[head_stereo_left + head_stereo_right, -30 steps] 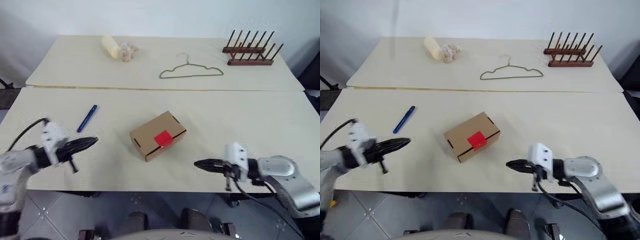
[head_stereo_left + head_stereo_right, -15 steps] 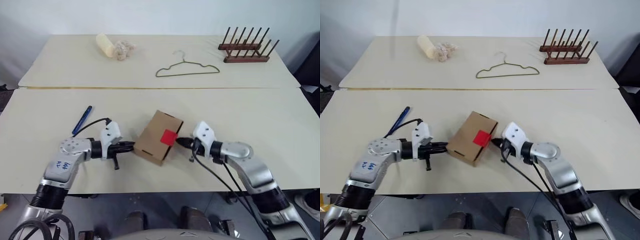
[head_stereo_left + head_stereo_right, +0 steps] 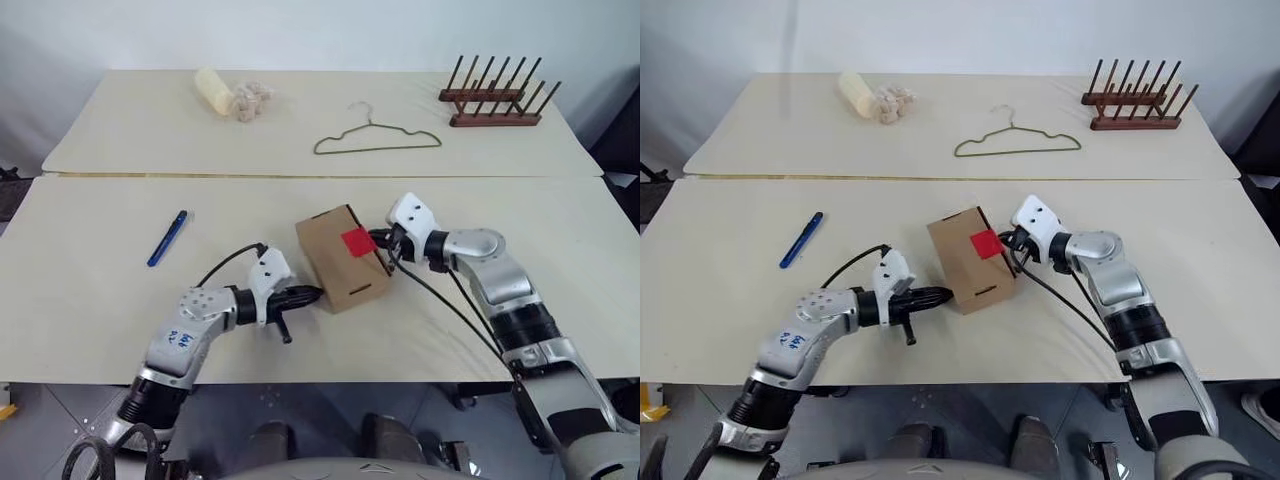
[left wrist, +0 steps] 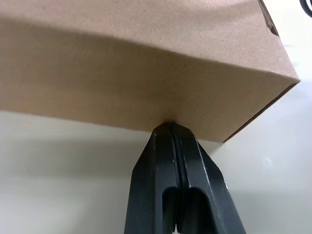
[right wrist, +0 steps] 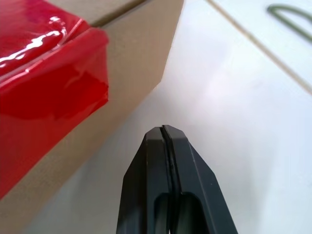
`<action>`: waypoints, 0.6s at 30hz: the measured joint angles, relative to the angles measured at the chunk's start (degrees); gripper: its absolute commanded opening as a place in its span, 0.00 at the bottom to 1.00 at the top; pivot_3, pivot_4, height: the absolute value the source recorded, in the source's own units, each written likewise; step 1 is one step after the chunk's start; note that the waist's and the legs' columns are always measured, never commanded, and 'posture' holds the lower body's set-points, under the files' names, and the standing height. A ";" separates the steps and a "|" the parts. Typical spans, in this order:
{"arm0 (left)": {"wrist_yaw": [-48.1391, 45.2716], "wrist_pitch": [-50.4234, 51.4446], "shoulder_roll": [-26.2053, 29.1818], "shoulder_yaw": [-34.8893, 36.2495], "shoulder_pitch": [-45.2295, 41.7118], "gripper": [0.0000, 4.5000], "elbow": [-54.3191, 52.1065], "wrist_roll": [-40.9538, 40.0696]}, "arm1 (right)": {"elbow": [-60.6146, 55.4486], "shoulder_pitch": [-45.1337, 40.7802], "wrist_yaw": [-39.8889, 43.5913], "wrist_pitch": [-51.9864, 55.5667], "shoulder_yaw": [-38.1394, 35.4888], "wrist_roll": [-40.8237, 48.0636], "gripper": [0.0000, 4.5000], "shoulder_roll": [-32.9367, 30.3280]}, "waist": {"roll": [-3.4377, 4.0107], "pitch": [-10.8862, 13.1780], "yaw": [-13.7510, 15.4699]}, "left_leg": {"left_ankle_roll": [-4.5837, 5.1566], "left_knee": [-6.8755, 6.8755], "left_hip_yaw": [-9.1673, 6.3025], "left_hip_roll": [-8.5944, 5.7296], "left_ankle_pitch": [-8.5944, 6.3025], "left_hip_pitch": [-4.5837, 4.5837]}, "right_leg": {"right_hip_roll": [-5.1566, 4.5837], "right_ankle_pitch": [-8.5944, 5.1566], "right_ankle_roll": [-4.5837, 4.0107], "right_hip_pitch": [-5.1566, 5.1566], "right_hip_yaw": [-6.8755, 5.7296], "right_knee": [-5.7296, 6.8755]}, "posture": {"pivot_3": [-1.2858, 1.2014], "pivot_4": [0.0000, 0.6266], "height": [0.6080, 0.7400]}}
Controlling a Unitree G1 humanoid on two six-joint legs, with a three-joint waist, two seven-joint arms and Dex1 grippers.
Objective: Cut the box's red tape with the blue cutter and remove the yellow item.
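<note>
The box [image 3: 340,262] lies closed near the table's middle, its red tape [image 3: 357,242] across the top edge on the right side. My left gripper [image 3: 315,293] is shut, and its tips press against the box's near-left side [image 4: 146,92]. My right gripper [image 3: 378,240] is shut too, with its tips [image 5: 163,130] close beside the taped side [image 5: 44,83]; whether they touch it I cannot tell. The blue cutter [image 3: 167,238] rests on the table well left of the box, away from both grippers. The yellow item is in view.
On the far table lie a pale yellow roll [image 3: 215,88] with a crumpled lump beside it, a wire hanger [image 3: 378,140] and a wooden peg rack [image 3: 497,100]. A seam runs between the two tables [image 3: 300,177].
Both shut grippers came in from the table's front corners to the box, one on each side. The box has turned and shifted a little to the right.
</note>
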 measured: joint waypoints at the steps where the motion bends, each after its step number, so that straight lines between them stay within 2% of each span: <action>1: 0.40 0.02 -0.65 -0.35 -0.42 0.00 0.48 0.38 | 2.16 -1.08 0.93 -1.49 -0.16 -0.41 0.00 -0.02 | 0.00 0.00 -0.01 | 0.00 0.01 -0.01 0.00 0.00 0.00 | 0.00 0.00 0.00 0.02 -0.01 0.00 | 0.52 0.24 1.00; 9: 1.74 0.10 -1.72 -2.06 -0.69 0.00 0.69 1.36 | 19.23 -6.77 4.36 -10.87 -0.31 -4.01 0.00 -0.43 | 0.00 0.00 -0.12 | 0.00 0.04 -0.02 0.00 0.00 0.01 | 0.00 0.00 0.00 0.04 -0.01 0.00 | 0.52 0.24 1.00; 13: 1.08 0.02 -0.70 -2.96 0.10 0.00 -1.34 1.44 | 27.75 -9.82 5.45 -16.83 -2.91 -3.96 0.00 -1.14 | 0.00 0.00 -0.16 | 0.00 0.03 -0.03 0.01 0.00 0.01 | 0.00 0.00 0.00 0.04 -0.01 -0.02 | 0.52 0.24 1.00; 16: 0.90 -0.02 1.66 -3.03 0.69 0.00 -3.21 1.88 | 30.86 -10.88 7.59 -19.90 -4.95 -3.49 0.00 -2.19 | 0.01 0.00 -0.29 | 0.00 0.02 -0.03 0.02 0.00 0.01 | 0.00 0.00 0.00 0.04 -0.01 -0.01 | 0.52 0.24 1.00; 18: 0.08 -0.02 6.17 -2.79 1.33 0.00 -5.66 2.90 | 32.17 -11.07 10.17 -20.89 -6.61 -2.61 0.00 -3.82 | 0.04 0.02 -0.34 | 0.00 0.01 -0.02 0.02 0.00 0.01 | 0.00 0.00 0.00 0.04 -0.01 -0.03 | 0.52 0.24 1.00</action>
